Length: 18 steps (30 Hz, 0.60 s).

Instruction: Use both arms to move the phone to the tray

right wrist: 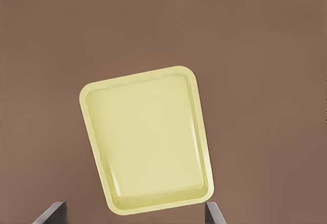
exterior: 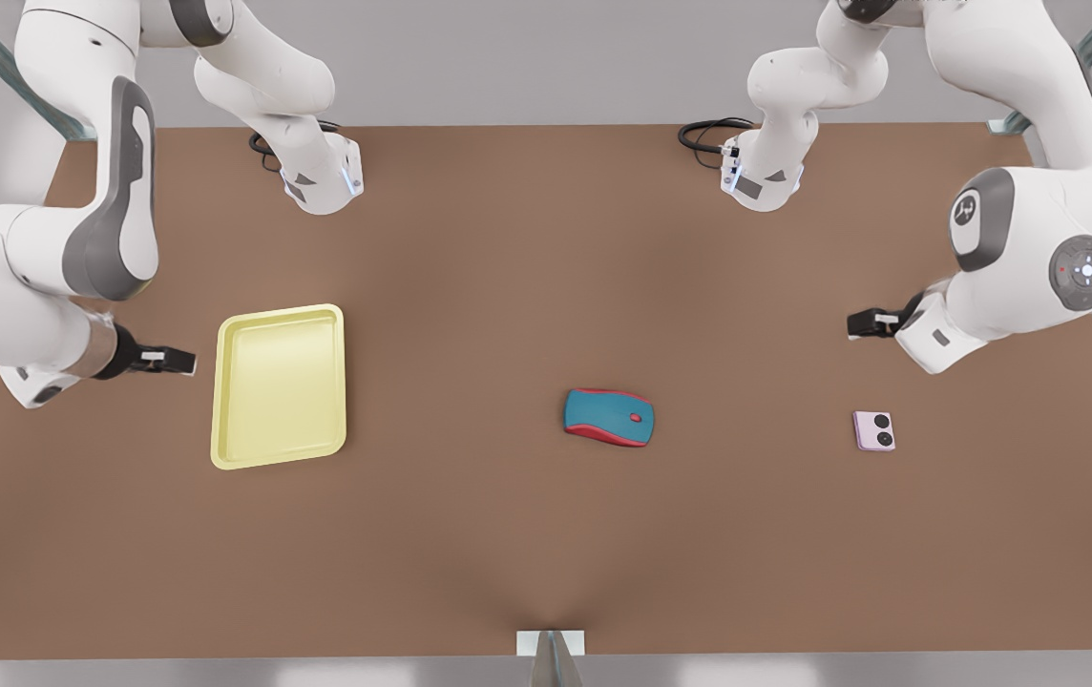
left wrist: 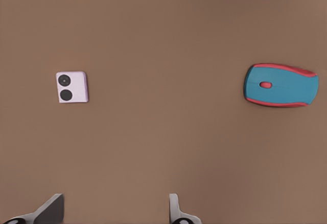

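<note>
Table [exterior: 546,534] brown, grey wall | left claw [left wrist: 115,211] apart | right claw [right wrist: 134,214] apart

Left arm: large white jointed arm with grey joint sections, at the front view's right, elbow bent.
Left gripper [exterior: 859,324]: small black two-finger gripper, raised above the table, fingers [left wrist: 51,209] spread wide.
Right arm: matching white-and-grey arm, at the front view's left, elbow bent.
Right gripper [exterior: 185,362]: black, raised, fingers [right wrist: 51,213] spread wide.
</note>
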Motion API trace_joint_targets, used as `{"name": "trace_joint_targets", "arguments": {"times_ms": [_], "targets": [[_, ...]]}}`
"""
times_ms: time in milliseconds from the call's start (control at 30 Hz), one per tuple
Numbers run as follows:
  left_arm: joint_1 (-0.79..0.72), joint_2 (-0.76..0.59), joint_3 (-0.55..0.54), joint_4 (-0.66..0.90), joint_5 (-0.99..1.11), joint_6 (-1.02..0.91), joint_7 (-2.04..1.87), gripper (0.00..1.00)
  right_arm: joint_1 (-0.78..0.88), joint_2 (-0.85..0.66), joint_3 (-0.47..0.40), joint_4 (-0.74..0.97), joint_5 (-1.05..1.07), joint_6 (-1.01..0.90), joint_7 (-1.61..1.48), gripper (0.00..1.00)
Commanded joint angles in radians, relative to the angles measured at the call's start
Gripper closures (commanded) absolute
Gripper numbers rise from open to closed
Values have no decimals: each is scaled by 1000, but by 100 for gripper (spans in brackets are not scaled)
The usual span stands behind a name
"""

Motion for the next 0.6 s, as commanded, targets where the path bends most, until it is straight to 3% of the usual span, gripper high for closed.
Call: {"name": "trace_joint_targets", "arguments": {"times_ms": [0,100,167,267,567], "targets": [[1,8,-7,0,-2,127,42,0,1,1,0,1,0,135,-25,0],[-3,69,7,-10,39,136,28,0,-1,1,0,1,2,135,-25,0],[1,163,116,-19,44,172,45,0,-1,4,0,2,5,135,-27,0],[5,188,180,-169,59,359,142,0,1,4,0,2,7,136,-30,0],[43,379,202,-243,58,672,280,0,-1,5,0,2,7,136,-32,0]]}}
